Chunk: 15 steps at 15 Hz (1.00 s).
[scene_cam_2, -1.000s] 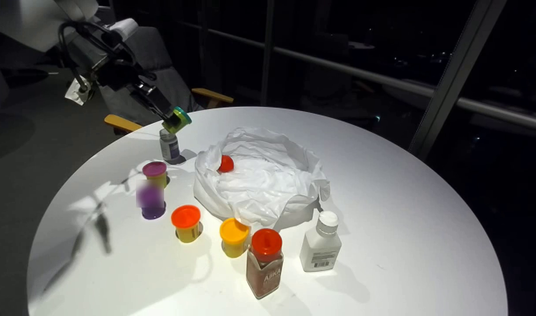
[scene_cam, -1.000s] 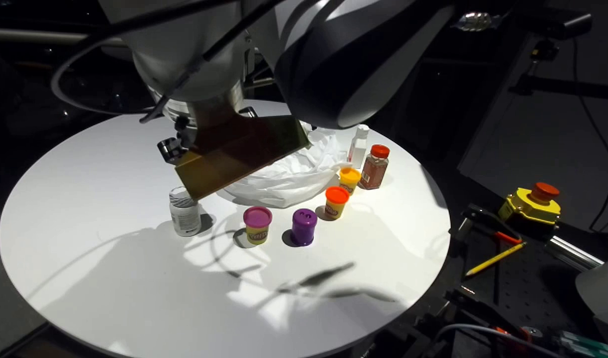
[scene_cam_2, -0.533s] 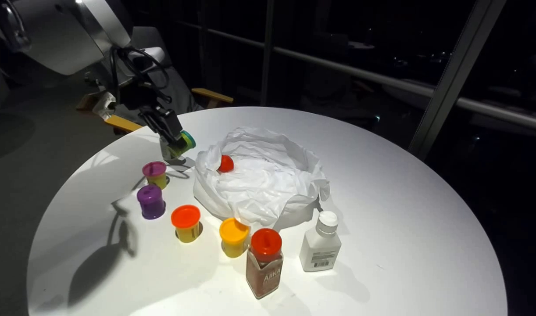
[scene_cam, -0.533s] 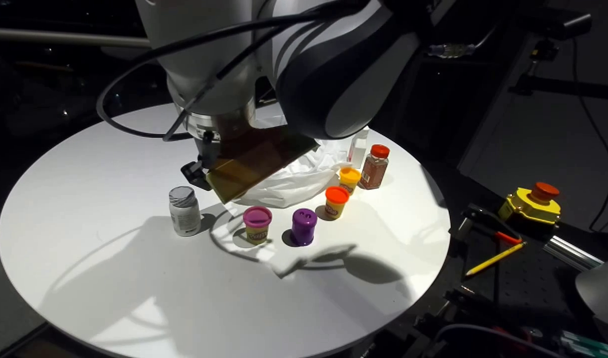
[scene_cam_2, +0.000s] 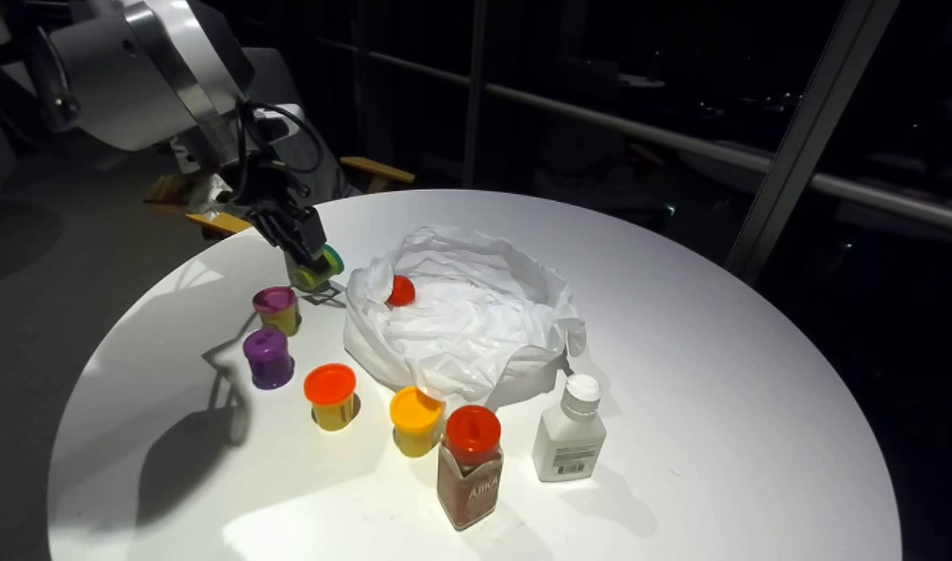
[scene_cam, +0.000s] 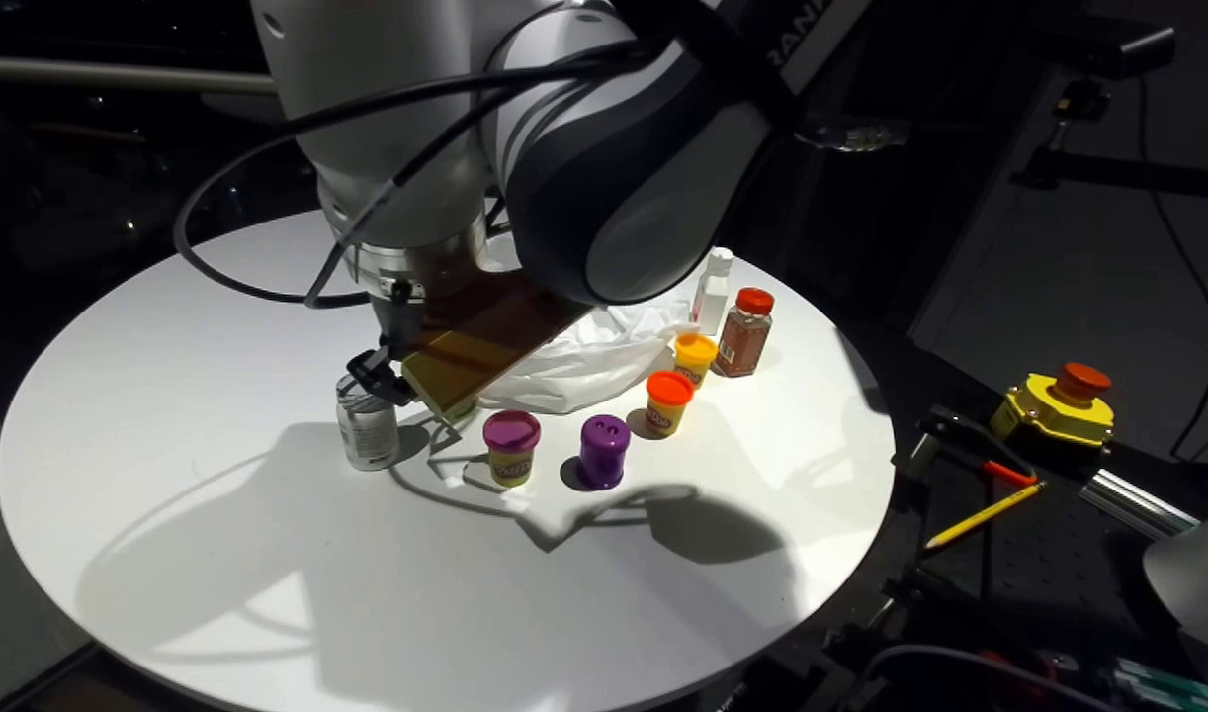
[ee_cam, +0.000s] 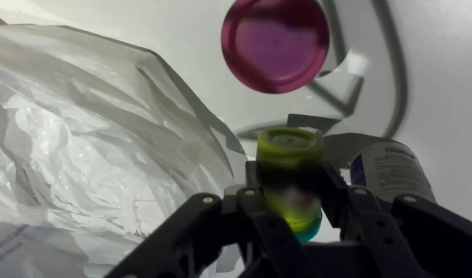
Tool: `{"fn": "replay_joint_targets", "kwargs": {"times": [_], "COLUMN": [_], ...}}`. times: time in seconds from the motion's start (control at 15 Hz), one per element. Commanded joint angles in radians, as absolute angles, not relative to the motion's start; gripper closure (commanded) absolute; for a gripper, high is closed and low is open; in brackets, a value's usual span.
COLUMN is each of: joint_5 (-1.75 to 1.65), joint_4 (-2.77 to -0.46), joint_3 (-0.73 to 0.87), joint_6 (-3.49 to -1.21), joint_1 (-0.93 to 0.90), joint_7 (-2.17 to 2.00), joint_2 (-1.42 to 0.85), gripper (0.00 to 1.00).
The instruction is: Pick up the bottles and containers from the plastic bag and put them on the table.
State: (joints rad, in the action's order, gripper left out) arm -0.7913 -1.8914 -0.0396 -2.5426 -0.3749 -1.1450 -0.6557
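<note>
Two fingers (ee_cam: 334,193) pinch a tipped, teal-lidded Play-Doh tub (ee_cam: 290,156), likely to set it between plastic bag (ee_cam: 116,127) and pill bottle (ee_cam: 390,170).

White table (scene_cam_2: 717,351): bright, lit from above | background (scene_cam_2: 616,47): near-black | robot arm (scene_cam: 604,188): broad, crisp-edged shadow (scene_cam: 218,544) cast | plastic bag (ee_cam: 85,154): glossy highlights | wrist view: yellow-green tub (ee_cam: 292,195) blurred mid-body

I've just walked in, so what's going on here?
A white-and-black robot arm seems to be unpacking a wrinkled white plastic bag onto a round white table. Its black end effector grips a small yellow-green tub with a teal lid, tilted beside the bag; whether it touches the table, I can't tell. Seven others stand on the table, including a red-capped brown jar; a round red object shows inside the bag.
</note>
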Motion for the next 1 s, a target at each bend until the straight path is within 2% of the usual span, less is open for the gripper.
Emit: {"fn": "replay_joint_targets", "kwargs": {"times": [0.0, 0.33, 0.93], "joint_5": [-0.82, -0.794, -0.52], "joint_4": [-1.846, -1.888, -1.795], "joint_3": [0.019, 0.001, -0.122], "joint_6": [-2.557, -2.54, -1.954], "joint_1": [-0.425, -0.423, -0.393], "joint_7": [-1.181, -1.141, -0.674], "joint_2": [-0.663, -0.579, -0.385], "gripper": [0.34, 0.01, 0.0]}}
